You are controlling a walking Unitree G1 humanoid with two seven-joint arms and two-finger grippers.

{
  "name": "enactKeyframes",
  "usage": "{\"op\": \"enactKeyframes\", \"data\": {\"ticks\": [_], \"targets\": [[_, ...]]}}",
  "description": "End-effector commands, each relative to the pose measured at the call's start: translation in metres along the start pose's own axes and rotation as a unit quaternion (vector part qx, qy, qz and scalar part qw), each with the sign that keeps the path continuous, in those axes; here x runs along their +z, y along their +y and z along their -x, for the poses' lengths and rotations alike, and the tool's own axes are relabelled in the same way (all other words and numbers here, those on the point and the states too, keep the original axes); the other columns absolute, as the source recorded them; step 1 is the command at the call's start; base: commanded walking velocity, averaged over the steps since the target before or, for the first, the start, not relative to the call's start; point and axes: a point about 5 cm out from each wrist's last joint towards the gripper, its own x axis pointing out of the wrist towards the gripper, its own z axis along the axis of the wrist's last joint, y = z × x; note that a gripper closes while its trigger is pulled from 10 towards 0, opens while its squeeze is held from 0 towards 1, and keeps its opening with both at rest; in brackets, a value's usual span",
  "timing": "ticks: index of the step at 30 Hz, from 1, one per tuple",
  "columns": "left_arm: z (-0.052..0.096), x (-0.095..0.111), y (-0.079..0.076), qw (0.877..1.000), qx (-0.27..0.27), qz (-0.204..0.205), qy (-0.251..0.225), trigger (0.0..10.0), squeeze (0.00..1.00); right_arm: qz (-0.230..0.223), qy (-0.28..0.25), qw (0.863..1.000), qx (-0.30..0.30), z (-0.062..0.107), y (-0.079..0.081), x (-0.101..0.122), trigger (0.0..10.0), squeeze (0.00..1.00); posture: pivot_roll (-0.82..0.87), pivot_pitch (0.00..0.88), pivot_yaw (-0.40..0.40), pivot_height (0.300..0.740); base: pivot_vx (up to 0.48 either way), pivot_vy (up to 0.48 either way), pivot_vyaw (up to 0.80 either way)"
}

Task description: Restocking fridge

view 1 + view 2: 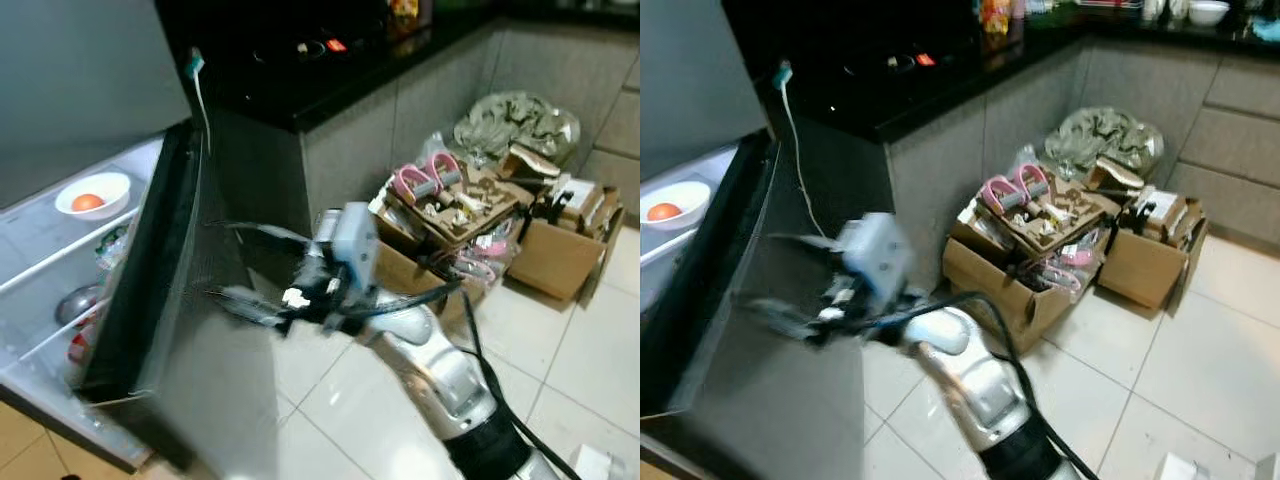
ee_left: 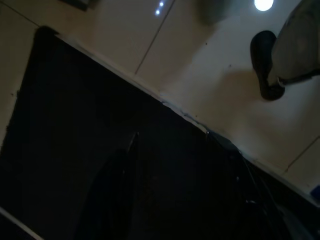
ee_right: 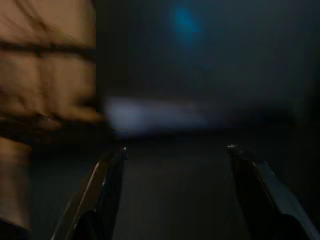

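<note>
Kitchen floor tiled | right claw [image 1: 240, 268] blurred, fingers apart at fridge door [image 1: 170, 260]; left claw's state indiscernible

Dim tiled floor [image 2: 200, 60], dark surface [image 2: 100, 150], perhaps a shoe [image 2: 265, 65]

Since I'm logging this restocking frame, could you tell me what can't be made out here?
- Right gripper: motion-blurred in the head views against the fridge door; contact unclear.
- Fridge shelves: cut by the left edge, lower items unreadable.
- Left wrist view: dark, fingers indistinct.
</note>
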Motion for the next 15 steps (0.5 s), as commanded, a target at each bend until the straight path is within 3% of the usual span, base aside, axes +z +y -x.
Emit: {"op": "enactKeyframes", "data": {"ticks": [1,4,5,9,10,14,15], "targets": [[0.003,-0.004,0.002,1.0,-0.001,0.004,0.001,10.0,0.0,0.007,0.023,1.0,-0.019,0.009,-0.004,-0.01,10.0,0.0,-0.08,0.138,0.068,0.74,0.0,0.0,0.0],[0.004,-0.005,0.005,1.0,0.002,0.007,-0.007,10.0,0.0,0.01,0.096,0.993,-0.062,0.039,-0.008,-0.034,10.0,0.0,-0.09,0.141,0.062,0.74,0.0,0.0,0.0],[0.004,-0.005,0.006,1.0,0.005,0.011,-0.007,10.0,0.0,-0.011,0.152,0.984,-0.09,0.06,-0.004,-0.057,10.0,0.0,-0.09,0.141,0.059,0.74,0.0,0.0,0.0],[0.003,-0.004,0.006,1.0,0.009,0.015,-0.012,10.0,0.0,-0.013,0.242,0.963,-0.115,0.091,0.007,-0.098,10.0,0.0,-0.09,0.142,0.054,0.74,0.0,0.0,0.0],[0.003,-0.004,0.006,1.0,0.009,0.015,-0.012,10.0,0.0,-0.013,0.242,0.963,-0.115,0.091,0.007,-0.098,10.0,0.0,-0.09,0.142,0.054,0.74,0.0,0.0,0.0],[0.003,0.0,0.006,0.999,0.012,0.022,-0.025,10.0,0.0,-0.04,0.324,0.929,-0.176,0.13,0.018,-0.143,10.0,0.0,-0.09,0.141,0.051,0.74,0.0,0.0,0.0],[0.003,0.0,0.006,0.999,0.012,0.023,-0.027,10.0,0.0,-0.038,0.352,0.912,-0.205,0.143,0.019,-0.154,10.0,0.0,-0.09,0.141,0.051,0.74,0.0,0.0,0.0]]}}
